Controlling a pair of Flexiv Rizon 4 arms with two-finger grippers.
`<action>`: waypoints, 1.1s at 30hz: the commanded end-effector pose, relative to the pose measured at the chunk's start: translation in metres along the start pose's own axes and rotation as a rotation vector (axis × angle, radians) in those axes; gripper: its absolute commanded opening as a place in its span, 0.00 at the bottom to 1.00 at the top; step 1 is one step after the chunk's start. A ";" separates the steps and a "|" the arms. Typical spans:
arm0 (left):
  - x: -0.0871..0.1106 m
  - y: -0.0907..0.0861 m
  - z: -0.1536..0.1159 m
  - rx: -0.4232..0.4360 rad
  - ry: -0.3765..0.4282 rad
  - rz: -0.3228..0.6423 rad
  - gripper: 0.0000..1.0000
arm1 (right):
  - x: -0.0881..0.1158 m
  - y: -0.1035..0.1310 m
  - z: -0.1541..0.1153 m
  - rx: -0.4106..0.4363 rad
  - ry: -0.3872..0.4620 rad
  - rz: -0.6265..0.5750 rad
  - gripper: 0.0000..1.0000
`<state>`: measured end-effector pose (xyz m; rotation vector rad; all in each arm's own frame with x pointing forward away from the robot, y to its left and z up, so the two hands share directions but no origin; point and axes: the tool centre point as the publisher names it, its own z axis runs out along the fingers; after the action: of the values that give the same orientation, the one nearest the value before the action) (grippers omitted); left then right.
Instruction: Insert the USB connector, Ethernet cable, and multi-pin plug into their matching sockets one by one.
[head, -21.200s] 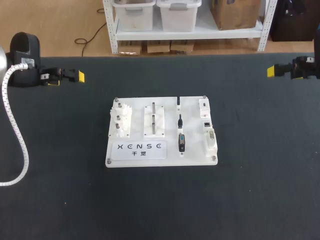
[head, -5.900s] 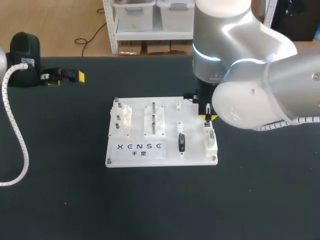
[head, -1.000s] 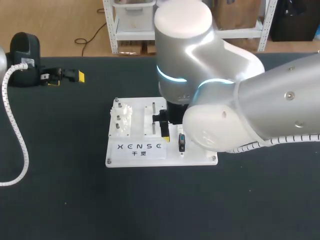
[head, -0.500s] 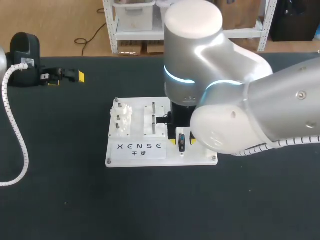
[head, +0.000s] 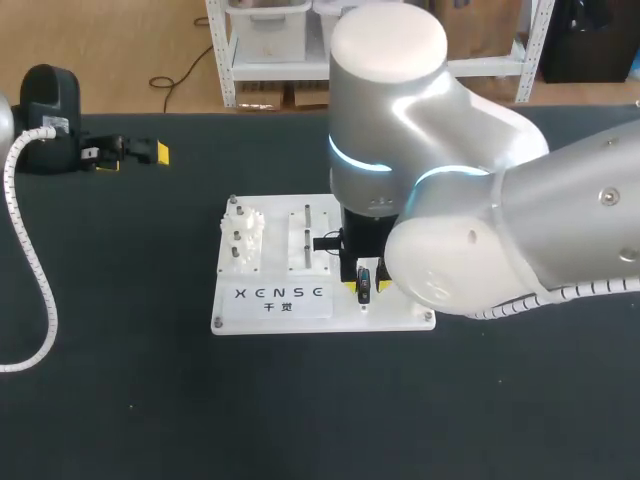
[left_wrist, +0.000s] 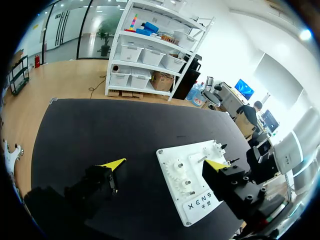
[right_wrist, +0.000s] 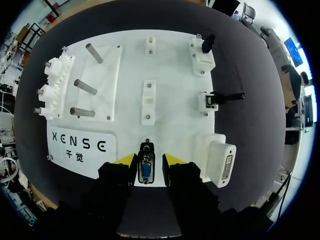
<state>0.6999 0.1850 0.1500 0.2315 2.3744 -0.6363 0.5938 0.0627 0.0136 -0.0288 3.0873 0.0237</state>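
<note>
The white task board (head: 270, 312) lies mid-table. The black multi-pin plug (right_wrist: 146, 167) with its blue face sits in its holder near the board's front edge. My right gripper (right_wrist: 148, 161) points straight down with a yellow-tipped finger close on each side of the plug (head: 364, 285); a sliver of white board shows beside one finger. The white multi-pin socket block (right_wrist: 221, 163) is just beside it. A black USB connector (right_wrist: 207, 43) stands in its socket and the Ethernet cable (right_wrist: 227, 96) sits in its own. My left gripper (left_wrist: 165, 164) rests far off at the table's back left (head: 130, 152), open and empty.
On the board, a white gear block (right_wrist: 52, 85) and a plate with metal pegs (right_wrist: 85, 87) stand to one side of the plug's holder. Two small empty holders (right_wrist: 148, 100) sit in the board's middle row. My right arm's bulk (head: 440, 200) hides the board's right half in the head view.
My right arm has shifted right from the peg plate to stand over the multi-pin plug, and its fingers have drawn closer together around it. The left arm has kept still.
</note>
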 end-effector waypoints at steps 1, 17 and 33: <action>0.000 0.000 0.000 0.000 0.000 0.000 1.00 | 0.003 -0.001 0.000 0.000 -0.012 0.001 0.28; 0.000 0.000 0.000 0.000 0.000 0.000 1.00 | 0.002 -0.001 -0.003 -0.012 -0.023 -0.004 0.02; 0.000 0.000 0.000 0.000 0.000 0.000 1.00 | -0.004 -0.004 -0.026 -0.031 -0.075 0.002 0.00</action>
<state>0.6999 0.1850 0.1500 0.2315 2.3744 -0.6363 0.6013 0.0628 0.0350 -0.0293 3.0281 0.0622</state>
